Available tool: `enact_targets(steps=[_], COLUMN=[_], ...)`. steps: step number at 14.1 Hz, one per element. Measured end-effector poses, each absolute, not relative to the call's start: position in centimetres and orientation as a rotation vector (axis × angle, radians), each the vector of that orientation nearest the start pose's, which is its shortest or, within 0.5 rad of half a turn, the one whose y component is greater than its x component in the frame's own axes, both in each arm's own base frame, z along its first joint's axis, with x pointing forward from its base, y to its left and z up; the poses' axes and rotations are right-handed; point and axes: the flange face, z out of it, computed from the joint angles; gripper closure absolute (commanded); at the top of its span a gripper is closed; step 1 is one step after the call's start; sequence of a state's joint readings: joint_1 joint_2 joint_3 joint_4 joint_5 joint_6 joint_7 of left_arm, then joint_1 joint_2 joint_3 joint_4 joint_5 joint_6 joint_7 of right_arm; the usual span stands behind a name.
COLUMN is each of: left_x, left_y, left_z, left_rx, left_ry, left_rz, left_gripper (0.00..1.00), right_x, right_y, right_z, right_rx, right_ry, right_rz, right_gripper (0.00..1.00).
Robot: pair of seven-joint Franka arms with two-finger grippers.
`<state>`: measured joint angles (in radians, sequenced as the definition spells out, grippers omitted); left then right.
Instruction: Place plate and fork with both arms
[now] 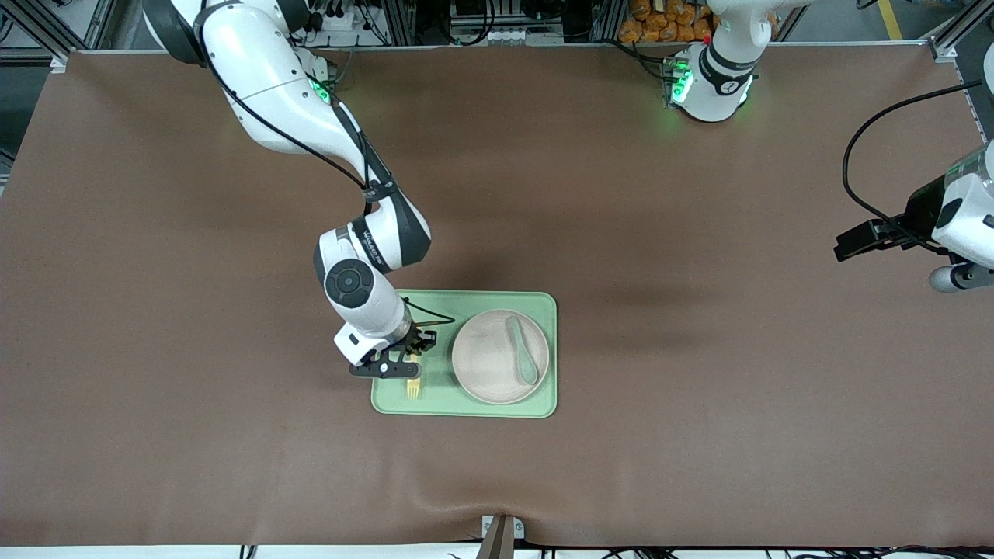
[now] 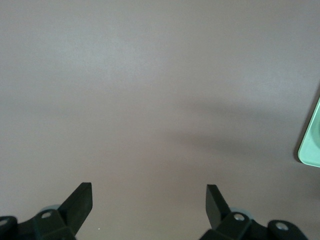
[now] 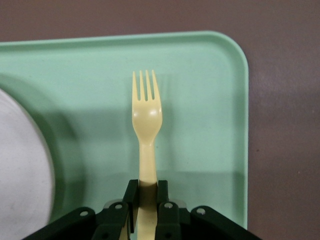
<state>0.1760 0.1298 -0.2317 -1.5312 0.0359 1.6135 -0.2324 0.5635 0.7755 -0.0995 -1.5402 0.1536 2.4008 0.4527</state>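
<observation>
The pale-yellow fork [image 1: 414,387] is over the light-green tray [image 1: 466,409], at the tray's end toward the right arm. My right gripper [image 1: 405,359] is shut on the fork's handle; in the right wrist view the fork [image 3: 145,117] sticks out from the gripper [image 3: 148,191] with its tines over the tray [image 3: 210,100]. The beige plate [image 1: 489,357] lies on the tray with a grey-green spoon [image 1: 523,349] on it. My left gripper [image 2: 149,197] is open and empty over bare table near the left arm's end; the left arm [image 1: 943,225] waits there.
The brown table mat [image 1: 699,310] lies around the tray. A corner of the tray [image 2: 311,145] shows in the left wrist view. The plate's rim [image 3: 20,165] shows beside the fork in the right wrist view.
</observation>
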Motion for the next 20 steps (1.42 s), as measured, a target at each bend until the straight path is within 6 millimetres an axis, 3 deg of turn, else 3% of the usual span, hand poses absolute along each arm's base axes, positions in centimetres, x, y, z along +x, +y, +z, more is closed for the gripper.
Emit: enact_targets(steps=[1,2,3,4,5,8,10,14,16,18,20], left_x=[59.3,59.1,59.0,58.8,58.6,57.8,57.0,55.7,55.4,55.1,55.0], left_y=[-2.3,-2.5,-2.7,-2.9,-2.9,-3.2,-3.7,-4.6,-4.9,-5.2,-5.4], left_z=[57.7,58.0,58.4,58.6,58.9,60.1,60.9,61.7,62.0,62.2,62.4], left_rx=[-3.117,-3.117,-3.117,-3.117,-3.116,-3.112,-3.108,-3.101,-3.100,-3.098,-3.098], left_ry=[-0.270,-0.264,-0.259,-0.256,-0.256,-0.250,-0.240,-0.219,-0.213,-0.204,-0.195], left_rz=[0.059,0.052,0.045,0.040,0.036,0.023,0.011,-0.004,-0.010,-0.003,-0.005], left_gripper=[0.00,0.00,0.00,0.00,0.00,0.00,0.00,0.00,0.00,0.00,0.00], right_x=[63.0,62.7,62.6,62.6,62.7,62.9,63.5,66.1,68.3,70.2,70.6], right_y=[33.4,33.7,33.8,33.7,33.6,33.5,33.2,32.3,29.2,24.1,18.8], right_z=[20.2,20.2,20.3,20.4,20.4,20.7,22.0,28.8,32.9,36.6,40.0], right_rx=[-3.062,-3.062,-3.061,-3.061,-3.061,-3.058,-3.051,-3.056,-3.047,-3.041,-3.048], right_ry=[0.120,0.131,0.137,0.140,0.141,0.136,0.142,0.170,0.214,0.206,0.211], right_rz=[-0.088,-0.084,-0.084,-0.084,-0.084,-0.095,-0.112,-0.070,-0.087,-0.109,-0.061], right_gripper=[0.79,0.42,0.20,0.04,0.00,0.00,0.00,0.00,0.00,0.00,0.00])
